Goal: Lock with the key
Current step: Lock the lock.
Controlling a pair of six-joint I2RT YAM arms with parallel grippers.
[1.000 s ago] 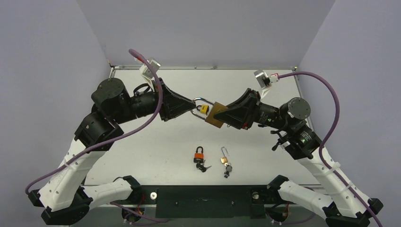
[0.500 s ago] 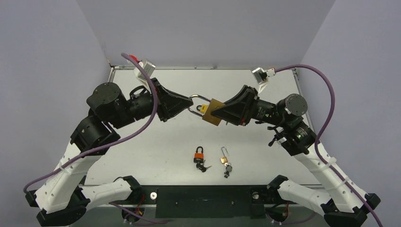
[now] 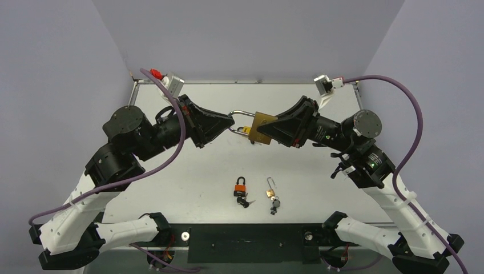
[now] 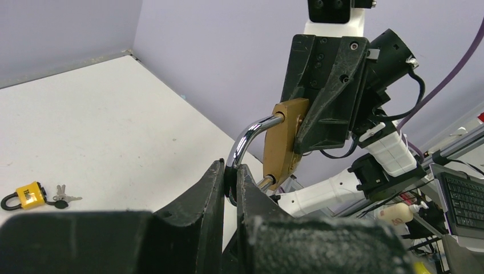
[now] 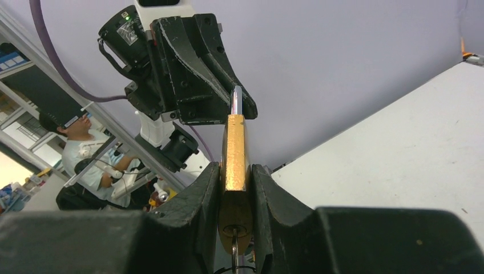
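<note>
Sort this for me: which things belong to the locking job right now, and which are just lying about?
In the job: big brass padlock, its body in the right end effector, its shackle in the left end effector.

Lying about, on the table: orange padlock; small brass padlock; yellow padlock.
</note>
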